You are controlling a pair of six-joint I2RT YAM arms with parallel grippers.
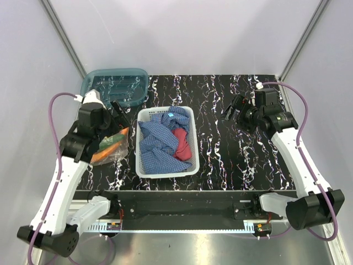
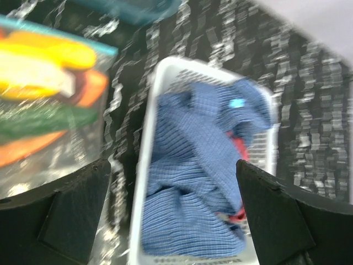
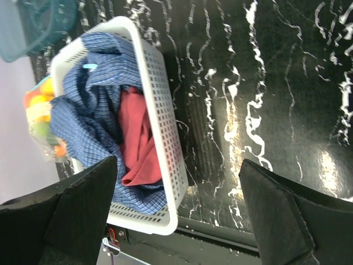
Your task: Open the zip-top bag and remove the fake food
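Left gripper, right gripper both gape empty; bag at nine o'clock of the basket may skid if pinched one-handed.

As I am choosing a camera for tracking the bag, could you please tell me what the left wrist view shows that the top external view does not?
Only the left wrist: the teal zip strip of the zip-top bag and the yellow pieces of fake food, hidden from above by the left arm. Only the top external: the right end effector, open over bare table. Both: the white basket holding the blue checked cloth and red cloth.
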